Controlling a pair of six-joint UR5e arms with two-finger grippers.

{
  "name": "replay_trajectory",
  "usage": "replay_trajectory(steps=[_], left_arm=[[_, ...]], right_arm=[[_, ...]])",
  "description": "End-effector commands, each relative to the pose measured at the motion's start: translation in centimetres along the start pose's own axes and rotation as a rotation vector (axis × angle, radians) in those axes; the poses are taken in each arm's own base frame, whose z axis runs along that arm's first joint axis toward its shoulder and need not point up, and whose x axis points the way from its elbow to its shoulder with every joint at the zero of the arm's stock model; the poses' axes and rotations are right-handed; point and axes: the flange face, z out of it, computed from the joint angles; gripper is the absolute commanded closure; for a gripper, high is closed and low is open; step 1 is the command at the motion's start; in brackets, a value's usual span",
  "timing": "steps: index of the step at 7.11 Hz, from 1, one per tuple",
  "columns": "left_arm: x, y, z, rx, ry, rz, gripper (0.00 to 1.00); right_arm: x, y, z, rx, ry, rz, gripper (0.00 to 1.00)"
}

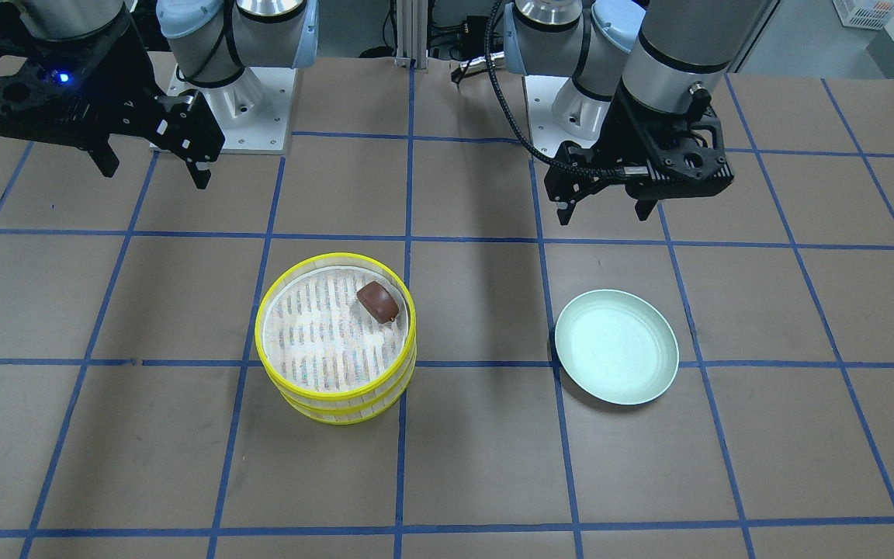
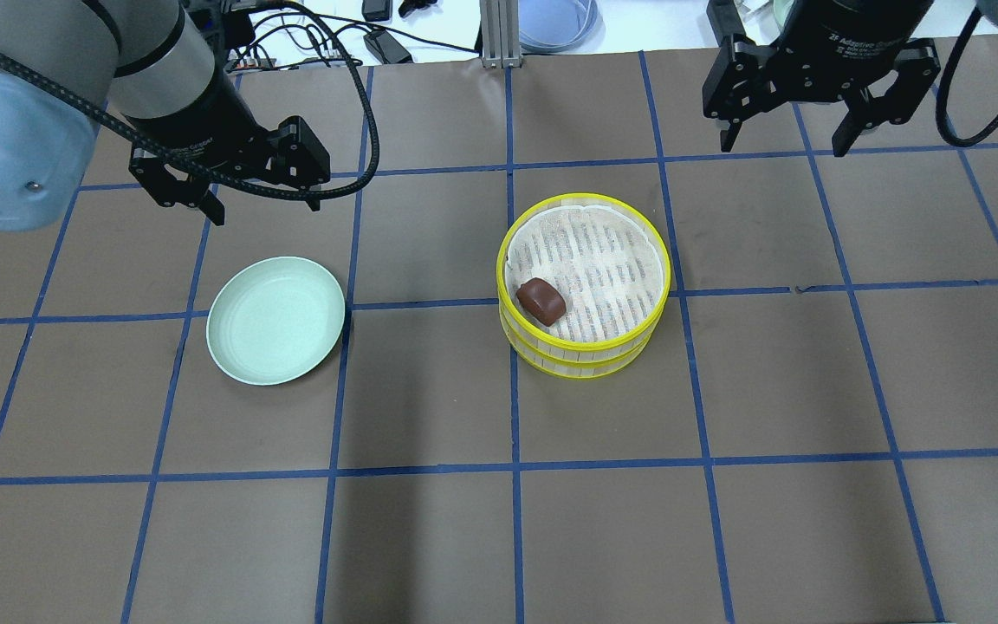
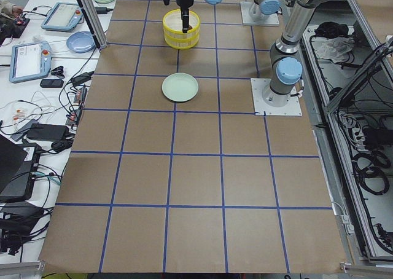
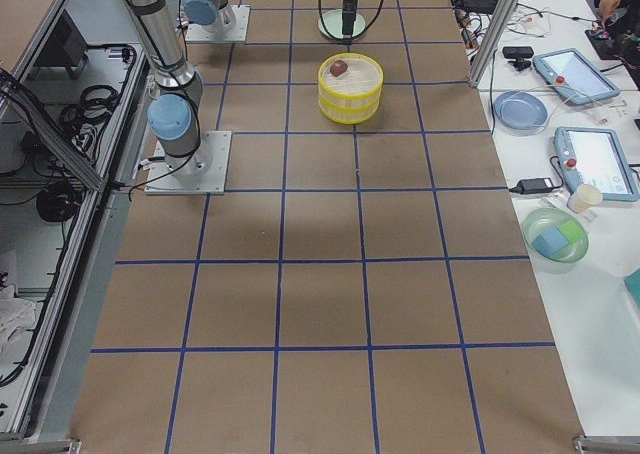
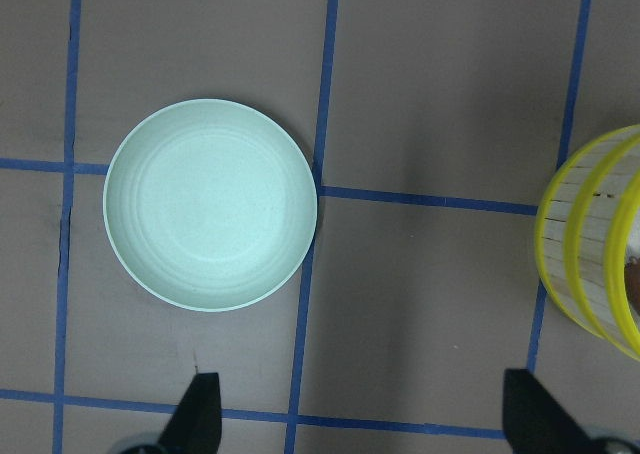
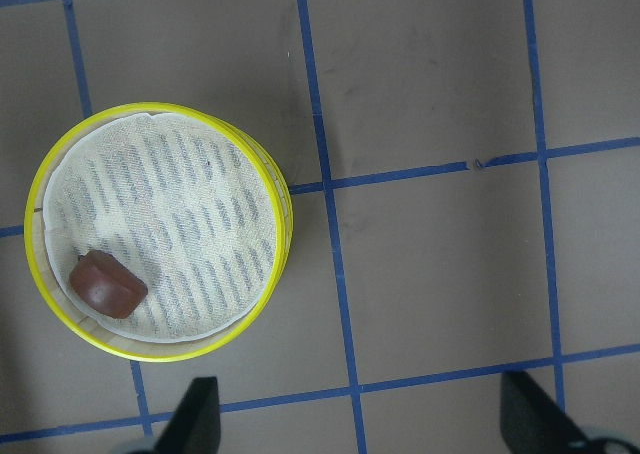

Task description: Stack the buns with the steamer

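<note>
The left fingers (image 2: 211, 211) and the right fingers (image 2: 848, 132) hang spread and empty. The brown bun (image 2: 541, 301) lies in the steamer (image 2: 590, 351), close to its rim; a finger coming down there could knock the steamer askew.

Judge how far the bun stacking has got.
Done: the yellow steamer stands two tiers high, the brown bun lies in the top one, the green plate is empty. In hand: nothing; left gripper and right gripper hover open. Left: the white bun is unseen, so unconfirmed.
</note>
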Motion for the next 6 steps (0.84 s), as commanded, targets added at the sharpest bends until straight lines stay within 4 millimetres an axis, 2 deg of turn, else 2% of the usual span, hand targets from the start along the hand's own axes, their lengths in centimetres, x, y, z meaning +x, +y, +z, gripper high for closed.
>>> replay_trajectory(steps=[1, 6], left_arm=[[-0.01, 0.06, -0.07, 0.000, 0.000, -0.007, 0.00], [-0.13, 0.31, -0.71, 0.014, 0.001, 0.006, 0.00]], right_arm=[[0.00, -0.01, 0.01, 0.000, 0.000, 0.000, 0.00], [0.01, -0.02, -0.01, 0.002, 0.001, 0.000, 0.00]])
